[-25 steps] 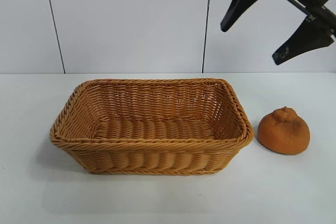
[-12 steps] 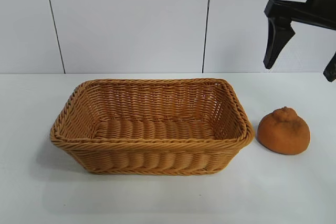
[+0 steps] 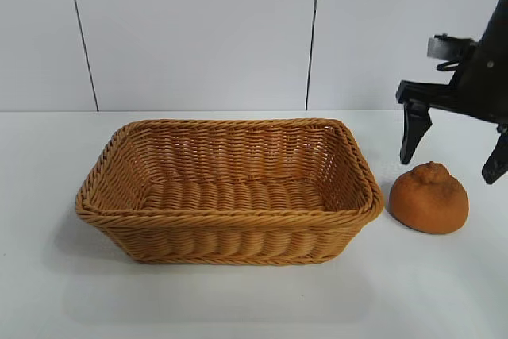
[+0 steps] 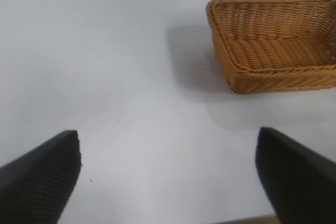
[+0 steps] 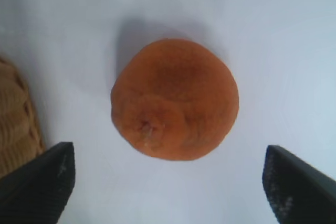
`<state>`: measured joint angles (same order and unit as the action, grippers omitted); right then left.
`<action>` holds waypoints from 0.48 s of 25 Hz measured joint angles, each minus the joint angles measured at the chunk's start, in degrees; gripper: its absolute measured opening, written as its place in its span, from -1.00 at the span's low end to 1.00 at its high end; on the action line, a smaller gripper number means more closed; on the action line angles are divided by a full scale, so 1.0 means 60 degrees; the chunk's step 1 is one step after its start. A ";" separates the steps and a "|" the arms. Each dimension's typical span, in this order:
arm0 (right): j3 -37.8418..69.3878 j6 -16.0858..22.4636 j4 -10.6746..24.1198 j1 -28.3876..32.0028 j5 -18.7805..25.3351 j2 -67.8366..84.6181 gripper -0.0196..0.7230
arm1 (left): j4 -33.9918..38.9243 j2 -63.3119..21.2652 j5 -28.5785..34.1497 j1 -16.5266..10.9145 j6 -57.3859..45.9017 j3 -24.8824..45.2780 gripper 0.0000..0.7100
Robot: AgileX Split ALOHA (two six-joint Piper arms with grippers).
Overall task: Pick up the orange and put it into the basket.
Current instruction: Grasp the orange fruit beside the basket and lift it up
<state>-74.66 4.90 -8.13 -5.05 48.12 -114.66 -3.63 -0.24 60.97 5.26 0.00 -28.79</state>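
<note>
My right end effector (image 3: 455, 147) hangs over the orange (image 3: 429, 198), pointing down, fingers spread wide with the fruit between them, not touching it. Orange sits on the white table (image 3: 238, 299) just beside the wicker basket (image 3: 226, 216), at its right end in the exterior view, knob up. My left end effector (image 4: 168, 174) is spread too, parked over bare table, basket well ahead of it.

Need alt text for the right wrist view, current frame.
A dull orange, bumpy-skinned citrus fruit sits on a white table, seen from directly above and centred between the open black fingers of the right gripper, which does not touch it. A corner of the tan woven wicker basket shows at one edge.
</note>
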 joint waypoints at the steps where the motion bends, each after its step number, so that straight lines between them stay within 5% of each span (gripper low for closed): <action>1: 0.0000 0.0000 -0.0062 0.0000 -0.0123 -0.0233 0.84 | 0.0000 0.0000 0.0000 0.0000 0.0000 0.0000 0.81; 6: 0.0000 0.0000 -0.0166 0.0000 -0.0342 -0.0878 0.71 | 0.0000 0.0000 0.0000 0.0000 0.0000 0.0000 0.81; 12: -0.0025 0.0000 -0.0157 0.0000 -0.0274 -0.0886 -0.48 | 0.0000 0.0000 0.0000 0.0000 0.0000 0.0000 0.81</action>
<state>-74.82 4.90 -9.08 -5.05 46.48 -119.98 -3.63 -0.24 60.97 5.26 0.00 -28.79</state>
